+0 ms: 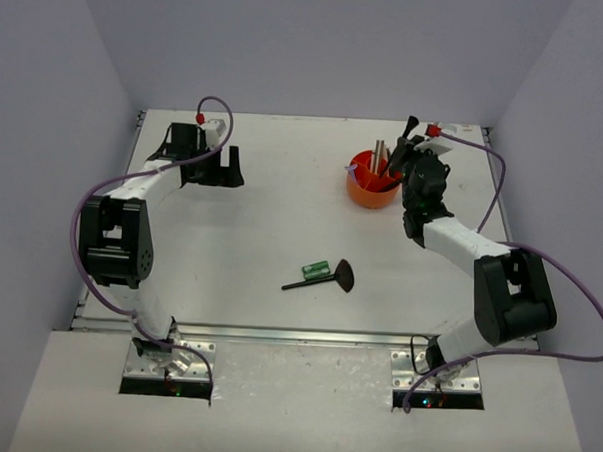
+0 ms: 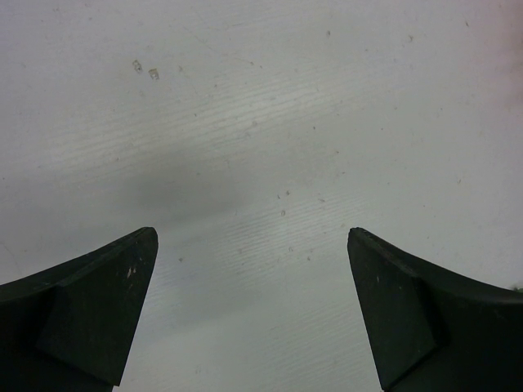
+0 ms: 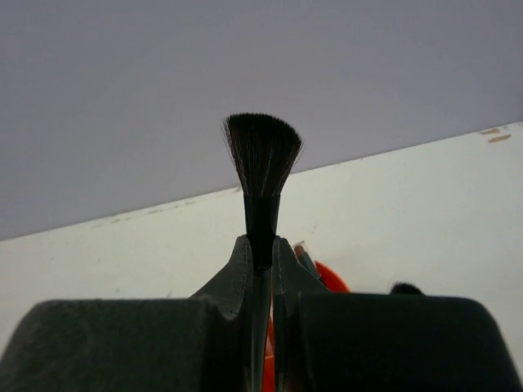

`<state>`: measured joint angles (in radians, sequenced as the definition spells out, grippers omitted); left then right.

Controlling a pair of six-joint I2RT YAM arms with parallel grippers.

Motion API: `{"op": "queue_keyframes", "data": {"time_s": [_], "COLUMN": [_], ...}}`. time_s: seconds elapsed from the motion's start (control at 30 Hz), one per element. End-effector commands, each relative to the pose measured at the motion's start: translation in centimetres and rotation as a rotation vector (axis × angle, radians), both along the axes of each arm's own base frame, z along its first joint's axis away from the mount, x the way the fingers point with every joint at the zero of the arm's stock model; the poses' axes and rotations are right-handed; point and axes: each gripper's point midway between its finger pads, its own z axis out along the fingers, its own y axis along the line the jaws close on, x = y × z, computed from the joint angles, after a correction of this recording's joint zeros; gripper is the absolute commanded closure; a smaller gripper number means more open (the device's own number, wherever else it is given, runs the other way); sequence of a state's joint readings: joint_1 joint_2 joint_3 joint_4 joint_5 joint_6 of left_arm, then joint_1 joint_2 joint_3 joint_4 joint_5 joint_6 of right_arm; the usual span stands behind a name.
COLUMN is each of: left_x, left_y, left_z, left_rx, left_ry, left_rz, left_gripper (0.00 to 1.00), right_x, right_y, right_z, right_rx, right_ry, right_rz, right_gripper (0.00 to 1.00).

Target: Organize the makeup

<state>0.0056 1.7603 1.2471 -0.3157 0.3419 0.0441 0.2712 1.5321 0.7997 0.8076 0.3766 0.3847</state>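
Note:
My right gripper [image 1: 403, 150] hovers over the right rim of the orange cup [image 1: 371, 194] at the back right, shut on a black brush [image 3: 262, 155] whose bristles point up past the fingertips. The right wrist view shows that gripper [image 3: 261, 247] pinching the brush's black neck, with the orange cup [image 3: 333, 279] just below. Tan sticks [image 1: 379, 153] and a lilac tool [image 1: 354, 171] stand in the cup. A fan-headed black brush [image 1: 329, 278] and a small green tube [image 1: 316, 270] lie mid-table. Far from them at the back left, my left gripper [image 1: 230, 169] stands open; its wrist view shows the gripper [image 2: 252, 235] over bare white table.
Grey walls enclose the white table [image 1: 262, 224] at the back and sides. A metal rail [image 1: 297, 335] runs along the near edge, just behind both arm bases. Purple cables loop beside each arm.

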Motion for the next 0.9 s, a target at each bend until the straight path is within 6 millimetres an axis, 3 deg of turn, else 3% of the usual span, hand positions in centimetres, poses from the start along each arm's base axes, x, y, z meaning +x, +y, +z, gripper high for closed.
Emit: {"op": "queue_keyframes", "data": {"time_s": [0.0, 0.2, 0.57, 0.7, 0.87], "left_x": [0.6, 0.7, 0.6, 0.6, 0.6], "left_y": [0.6, 0.7, 1.3, 1.4, 1.4], "left_z": [2.5, 2.6, 2.5, 2.6, 2.5], "left_rx": [-0.014, -0.014, -0.014, -0.011, -0.015], "left_ry": [-0.079, -0.083, -0.081, -0.086, -0.083], "left_rz": [0.009, 0.011, 0.025, 0.025, 0.025], "left_gripper": [0.0, 0.0, 0.0, 0.0, 0.0], "right_x": [0.0, 0.4, 2.3, 1.9, 1.1], "right_y": [-1.0, -1.7, -1.2, -1.0, 0.1], "right_z": [2.7, -0.7, -3.1, -3.8, -2.9], "right_rx": [0.071, 0.077, 0.047, 0.045, 0.007], "right_ry": [-0.114, -0.047, 0.0, 0.017, 0.029], "right_rz": [-0.057, -0.114, -0.112, -0.095, -0.011], "right_gripper": [1.0, 1.0, 1.0, 0.99, 0.55]}}
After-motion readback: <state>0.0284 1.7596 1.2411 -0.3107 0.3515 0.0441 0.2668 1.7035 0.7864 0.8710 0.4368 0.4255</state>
